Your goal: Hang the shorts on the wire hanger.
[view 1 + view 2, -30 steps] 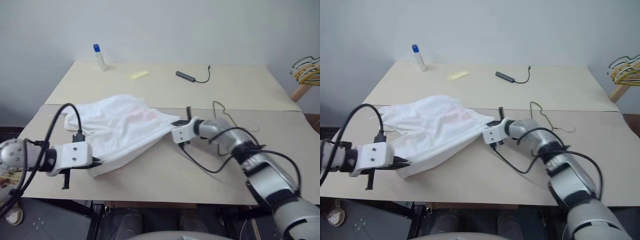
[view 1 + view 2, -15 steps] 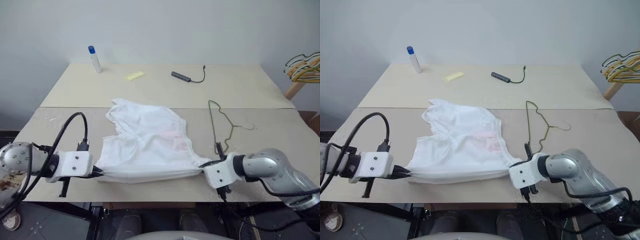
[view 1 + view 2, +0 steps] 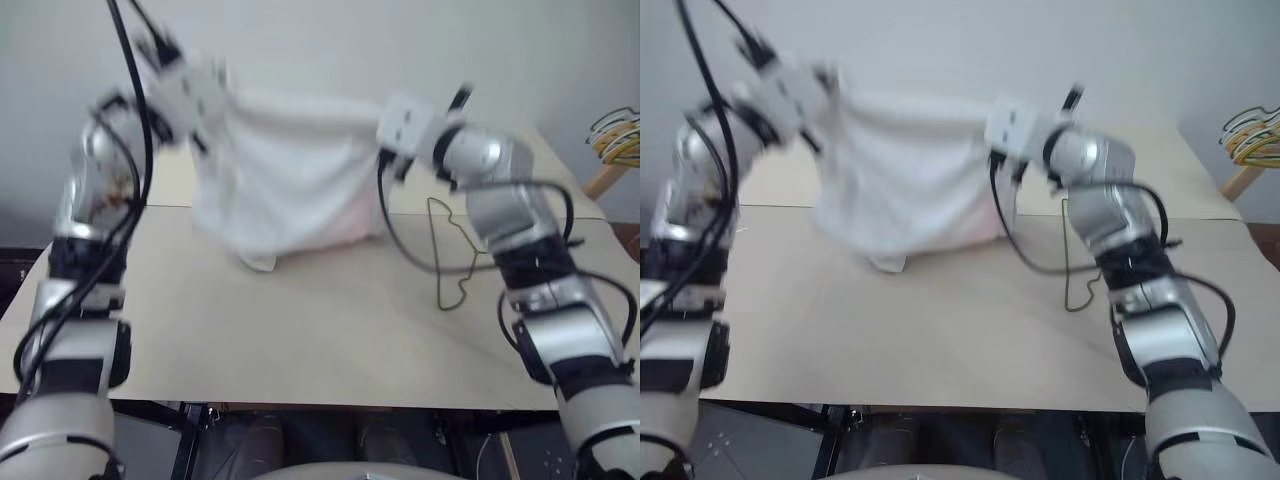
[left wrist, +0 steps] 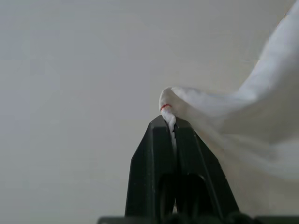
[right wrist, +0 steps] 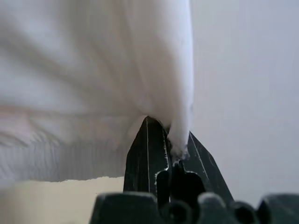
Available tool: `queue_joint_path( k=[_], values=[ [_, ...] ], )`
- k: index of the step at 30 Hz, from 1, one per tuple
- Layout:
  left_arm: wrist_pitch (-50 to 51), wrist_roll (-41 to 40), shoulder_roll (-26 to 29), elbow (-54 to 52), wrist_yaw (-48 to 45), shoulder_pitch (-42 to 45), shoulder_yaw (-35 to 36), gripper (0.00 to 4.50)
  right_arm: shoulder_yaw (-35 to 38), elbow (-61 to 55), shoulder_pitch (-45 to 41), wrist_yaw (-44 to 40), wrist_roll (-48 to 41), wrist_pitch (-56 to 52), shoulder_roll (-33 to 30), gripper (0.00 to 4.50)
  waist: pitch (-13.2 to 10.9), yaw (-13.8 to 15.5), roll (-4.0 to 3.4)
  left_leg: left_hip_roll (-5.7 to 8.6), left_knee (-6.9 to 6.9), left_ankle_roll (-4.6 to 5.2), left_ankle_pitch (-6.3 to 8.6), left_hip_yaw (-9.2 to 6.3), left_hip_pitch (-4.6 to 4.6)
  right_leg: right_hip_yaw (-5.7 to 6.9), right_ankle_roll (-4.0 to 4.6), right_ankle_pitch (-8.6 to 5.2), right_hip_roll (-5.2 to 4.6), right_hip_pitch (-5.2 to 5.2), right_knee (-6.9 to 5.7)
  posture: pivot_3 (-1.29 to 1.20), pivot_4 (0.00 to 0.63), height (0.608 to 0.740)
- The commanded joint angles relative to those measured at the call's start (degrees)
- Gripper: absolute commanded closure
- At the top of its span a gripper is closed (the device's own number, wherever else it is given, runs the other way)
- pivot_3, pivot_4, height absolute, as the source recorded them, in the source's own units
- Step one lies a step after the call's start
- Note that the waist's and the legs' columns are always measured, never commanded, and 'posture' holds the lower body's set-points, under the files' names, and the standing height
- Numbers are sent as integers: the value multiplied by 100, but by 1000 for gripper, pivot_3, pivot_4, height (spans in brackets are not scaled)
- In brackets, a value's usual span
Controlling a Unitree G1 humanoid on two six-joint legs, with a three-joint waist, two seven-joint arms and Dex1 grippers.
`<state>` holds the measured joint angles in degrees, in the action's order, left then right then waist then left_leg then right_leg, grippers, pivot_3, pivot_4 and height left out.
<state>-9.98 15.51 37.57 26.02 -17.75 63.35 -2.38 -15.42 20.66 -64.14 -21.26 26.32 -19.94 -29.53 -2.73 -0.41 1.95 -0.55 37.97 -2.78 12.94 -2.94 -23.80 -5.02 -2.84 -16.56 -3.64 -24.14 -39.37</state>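
While pinching a bunched white corner of the shorts [image 3: 285, 180], pressed tight together at the tips of the left gripper [image 4: 170, 122], with a thin red mark on the cloth just past the black fingers [image 4: 149, 158]. Likewise at the right gripper [image 5: 169, 140]: clamped on a fold of the same cloth, no gap between the tips. Held high on both sides, well above the table [image 3: 300, 340] and in front of the pale wall [image 3: 320, 40], with the shorts stretched from one grip to the other and sagging below as a broad white curtain. Gathered and taut along the top edge, loose and creased lower down. Faintly pink toward the lower right of the cloth. Cannot tell whether touching the table at the lowest fold or hanging just clear of it. Lying flat on the table to the right of the shorts, beneath the right arm: the hanger [image 3: 439, 280], apart from the cloth and untouched by either gripper. Looping down from the right wrist in front of it, a black cable [image 3: 400, 250]. Beyond the table's far right corner, a bunch of yellow and dark hangers [image 3: 615, 135].
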Motion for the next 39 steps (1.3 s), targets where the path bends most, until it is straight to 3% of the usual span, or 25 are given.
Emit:
queue_joint_path(
  k=[1,3,7,10,13,15,18,21,27,35,37,39],
  values=[
    [-496,-193,66,158,1133,504,742,4500,716,-179,-41,996,-50,380,-116,4472,6,-33,-4,9,-14,1,0,4,-9,3,0,0,-12,-16,6,29,0,740],
    [-864,-279,167,25,1413,530,977,4500,894,-583,199,1178,-104,492,-129,4472,8,-88,-7,18,-25,17,10,6,-4,27,-1,-1,-29,-16,5,28,0,740],
    [-1221,-772,530,-633,726,-123,1124,4500,887,-1456,1101,708,-202,525,-305,4472,11,-233,-7,35,-20,45,27,12,-1,53,-3,-1,-55,-5,17,33,0,740],
    [-668,-1644,724,-1524,-430,-1153,1090,4500,598,-1938,1919,98,-125,549,-602,4472,12,-246,-10,52,-9,70,28,13,8,57,-11,-3,-71,14,19,44,0,740],
    [392,-2976,1382,-2905,-2269,-2956,1021,4500,78,-2457,2866,-626,-10,1171,-1143,4472,9,-262,-16,57,-6,96,31,5,35,68,-12,-4,-73,45,37,46,0,740],
    [662,-3422,2006,-3614,-3332,-4341,1114,4500,-184,-2650,3351,-978,-62,1393,-1290,4472,4,-338,-27,48,-19,106,34,4,99,71,-8,-9,-65,109,47,44,0,740],
    [909,-3538,2762,-4085,-4417,-5992,1442,4500,-588,-2847,3857,-1611,-74,2018,-1647,4472,-3,-364,-31,31,-23,128,49,12,185,79,5,-36,-56,202,57,42,0,740],
    [1026,-3490,3279,-4349,-5253,-7049,1828,4500,-725,-3127,4172,-2201,-235,2488,-1992,4472,-3,-323,-33,24,-23,130,51,12,195,85,10,-41,-50,210,58,46,0,740],
    [1189,-3336,3533,-4628,-6095,-8156,2415,4500,-682,-3556,4474,-2984,-601,2791,-2295,4472,-2,-158,-31,22,-21,136,57,13,190,94,10,-41,-50,219,79,45,0,740],
    [1732,-3301,3389,-5339,-6209,-8767,2743,4500,-613,-4474,5073,-4144,-989,2209,-2803,4472,-1,-31,-30,18,-20,136,58,13,200,98,8,-43,-48,235,82,49,0,740],
    [1911,-3385,3339,-5416,-6159,-8739,2722,4500,-603,-4553,5126,-4158,-1023,2185,-2739,3935,-3,-30,-32,15,-20,136,61,12,233,102,0,-49,-44,271,92,47,0,740],
    [2175,-3564,3343,-5541,-6357,-8848,2839,4011,-621,-4598,5171,-4230,-1014,2150,-2718,3381,-5,-33,-37,2,-21,139,73,14,273,103,-19,-67,-34,315,120,41,0,740]
  ],
)
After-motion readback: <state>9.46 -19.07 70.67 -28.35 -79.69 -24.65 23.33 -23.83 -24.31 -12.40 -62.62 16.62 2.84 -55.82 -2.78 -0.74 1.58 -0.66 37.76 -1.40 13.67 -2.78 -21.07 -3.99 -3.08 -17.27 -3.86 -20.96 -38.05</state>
